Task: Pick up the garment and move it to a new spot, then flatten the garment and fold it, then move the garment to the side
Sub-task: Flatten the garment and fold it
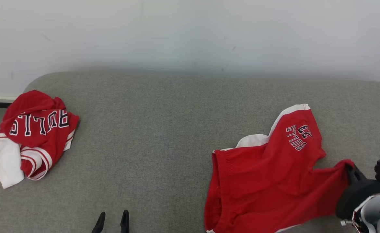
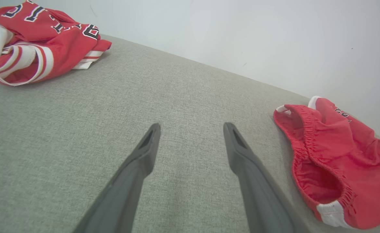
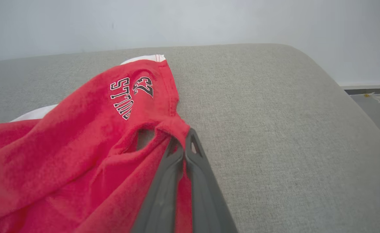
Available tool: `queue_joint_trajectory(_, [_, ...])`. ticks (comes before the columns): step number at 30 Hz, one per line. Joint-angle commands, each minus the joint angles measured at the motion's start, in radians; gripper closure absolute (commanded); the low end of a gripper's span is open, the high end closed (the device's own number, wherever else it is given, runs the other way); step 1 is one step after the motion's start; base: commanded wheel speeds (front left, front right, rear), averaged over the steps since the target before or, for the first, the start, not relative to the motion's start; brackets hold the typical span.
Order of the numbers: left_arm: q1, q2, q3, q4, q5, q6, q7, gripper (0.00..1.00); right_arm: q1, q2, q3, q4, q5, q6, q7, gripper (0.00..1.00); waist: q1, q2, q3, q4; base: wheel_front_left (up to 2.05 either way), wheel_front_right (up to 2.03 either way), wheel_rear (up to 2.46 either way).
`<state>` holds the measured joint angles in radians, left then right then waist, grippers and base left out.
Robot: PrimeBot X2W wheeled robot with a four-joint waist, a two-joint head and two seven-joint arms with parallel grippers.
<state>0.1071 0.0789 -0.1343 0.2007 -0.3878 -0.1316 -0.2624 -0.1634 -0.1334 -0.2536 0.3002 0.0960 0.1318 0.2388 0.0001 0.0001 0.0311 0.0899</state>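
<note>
Nearest us, at six o'clock, our left gripper (image 1: 113, 214) hung over the grey cushion (image 1: 164, 136), fingers spread wide and empty. At four o'clock our right gripper (image 3: 183, 137) was pinched tight on an edge of the red shorts (image 1: 267, 184), which lay rumpled at five o'clock. Farther off, at nine o'clock, a red jersey (image 1: 37, 132) sat crumpled; a white wall (image 1: 190, 32) stood at twelve.

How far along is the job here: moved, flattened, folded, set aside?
Done: nothing certain; the red Bulls shorts lie rumpled and unfolded on the grey cushion. In hand: the right gripper is shut on one leg hem, pulling it taut. The left gripper hangs open over bare cushion. Left: flattening, folding, moving aside. A crumpled Bulls jersey lies at the far left.
</note>
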Motion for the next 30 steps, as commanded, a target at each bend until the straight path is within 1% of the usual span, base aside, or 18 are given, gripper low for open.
queue_joint_trajectory(1, [-0.008, 0.007, -0.010, 0.003, -0.008, 0.002, -0.004, 0.00, -0.054, -0.018, 0.019, 0.048, -0.014, -0.002, -0.019, 1.00, -0.0001, -0.0001, 0.002, 0.012, 0.00, 0.00, 0.00])
queue_joint_trajectory(2, [-0.008, 0.007, -0.010, 0.003, -0.008, 0.002, -0.004, 0.00, -0.054, -0.018, 0.019, 0.048, -0.014, -0.002, -0.019, 1.00, -0.0001, -0.0001, 0.002, 0.012, 0.00, 0.00, 0.00])
queue_joint_trajectory(10, [0.003, 0.017, -0.032, 0.010, -0.012, 0.002, -0.003, 0.00, -0.207, -0.064, 0.069, 0.215, -0.012, -0.002, -0.049, 1.00, -0.0001, -0.0001, 0.004, 0.072, 0.00, 0.00, 0.00])
queue_joint_trajectory(14, [0.007, 0.019, -0.041, 0.008, -0.013, 0.002, -0.004, 0.00, -0.274, -0.080, 0.074, 0.300, -0.013, -0.002, -0.075, 1.00, -0.0001, -0.0001, 0.013, 0.105, 0.00, 0.00, 0.00])
queue_joint_trajectory(15, [0.006, 0.020, -0.045, 0.007, -0.013, 0.002, -0.003, 0.00, -0.288, -0.083, 0.074, 0.324, -0.015, -0.002, -0.084, 0.73, -0.0001, -0.0001, 0.018, 0.113, 0.00, 0.00, 0.00])
queue_joint_trajectory(16, [0.005, 0.022, -0.046, 0.006, -0.013, 0.002, -0.004, 0.00, -0.301, -0.085, 0.075, 0.346, -0.018, -0.002, -0.094, 0.00, -0.0001, -0.0001, 0.021, 0.119, 0.00, 0.00, 0.00])
queue_joint_trajectory(20, [-0.001, 0.024, -0.052, 0.002, -0.015, 0.002, -0.004, 0.00, -0.354, -0.089, 0.095, 0.408, -0.020, -0.002, -0.153, 0.00, -0.0001, -0.0001, 0.032, 0.132, 0.00, 0.00, 0.00])
queue_joint_trajectory(24, [-0.004, 0.023, -0.049, 0.001, -0.014, 0.002, -0.004, 0.00, -0.363, -0.095, 0.107, 0.434, -0.008, -0.002, -0.229, 0.00, -0.0001, -0.0001, 0.026, 0.125, 0.00, 0.00, 0.00])
queue_joint_trajectory(27, [0.001, 0.021, -0.050, -0.002, -0.013, 0.002, -0.004, 0.00, -0.333, -0.097, 0.122, 0.421, 0.000, -0.002, -0.294, 0.00, -0.0001, -0.0001, 0.009, 0.108, 0.00, 0.00, 0.00])
queue_joint_trajectory(30, [0.007, 0.020, -0.056, -0.007, -0.012, 0.002, -0.004, 0.00, -0.280, -0.091, 0.137, 0.371, 0.006, -0.002, -0.359, 0.00, -0.0001, -0.0001, -0.013, 0.083, 0.00, 0.00, 0.00])
